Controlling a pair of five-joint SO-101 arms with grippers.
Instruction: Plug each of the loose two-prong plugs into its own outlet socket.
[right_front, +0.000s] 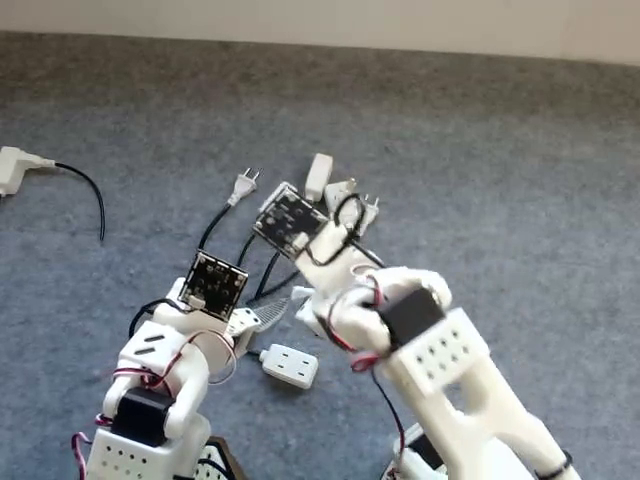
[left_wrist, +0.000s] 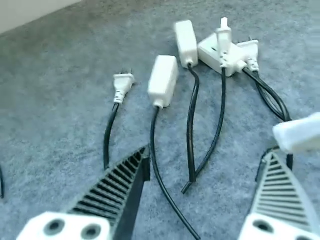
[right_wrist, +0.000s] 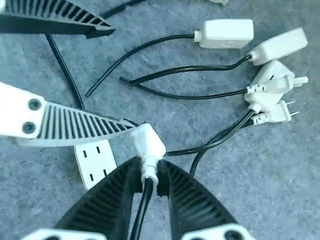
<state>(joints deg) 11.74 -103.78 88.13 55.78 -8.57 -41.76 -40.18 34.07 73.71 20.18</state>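
Beside the power strip (right_wrist: 95, 165), right jaws pinch a plug (right_wrist: 147, 142).

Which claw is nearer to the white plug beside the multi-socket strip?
Right. The right claw is shut on the white plug at its cord end. The left claw is open alongside, its white finger close to the plug; contact cannot be told.

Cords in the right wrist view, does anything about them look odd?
Yes. Two black cords from the white blocks stop in loose ends on the carpet, joined to nothing.
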